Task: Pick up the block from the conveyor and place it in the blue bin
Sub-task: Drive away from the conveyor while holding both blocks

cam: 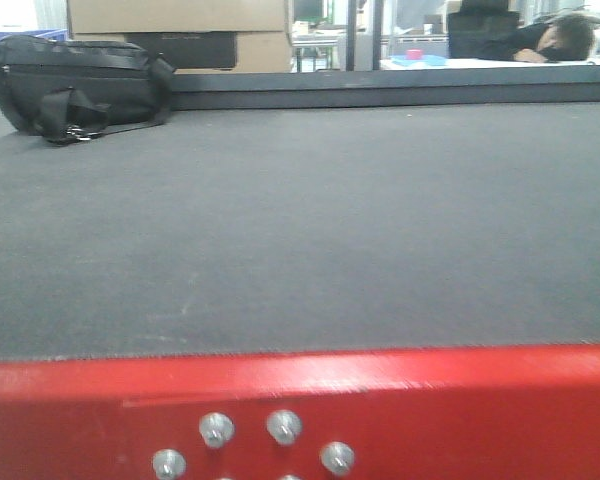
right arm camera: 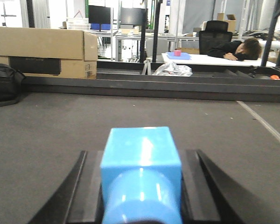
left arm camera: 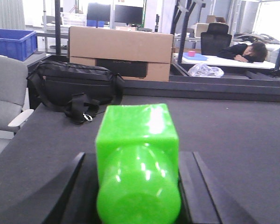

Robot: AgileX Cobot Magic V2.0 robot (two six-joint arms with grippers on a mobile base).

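In the left wrist view a glossy green block point(left arm camera: 137, 128) sits between my left gripper's point(left arm camera: 138, 156) dark fingers point(left arm camera: 70, 182), which press on its sides just above the conveyor point(left arm camera: 238, 140). In the right wrist view a light blue block point(right arm camera: 142, 147) is held the same way in my right gripper point(right arm camera: 141, 154), over the conveyor point(right arm camera: 46, 126). The blue bin point(left arm camera: 9, 43) stands far off to the left, beyond the belt. The front view shows the dark grey conveyor point(cam: 300, 220) and its red frame point(cam: 450, 395), with no block and neither gripper in view.
A black bag point(cam: 75, 85) lies at the belt's far left and also shows in the left wrist view point(left arm camera: 74, 86). A cardboard box point(left arm camera: 121, 51) stands behind it. A dark rail point(cam: 400, 88) runs along the far edge. A grey chair point(left arm camera: 4, 93) stands to the left.
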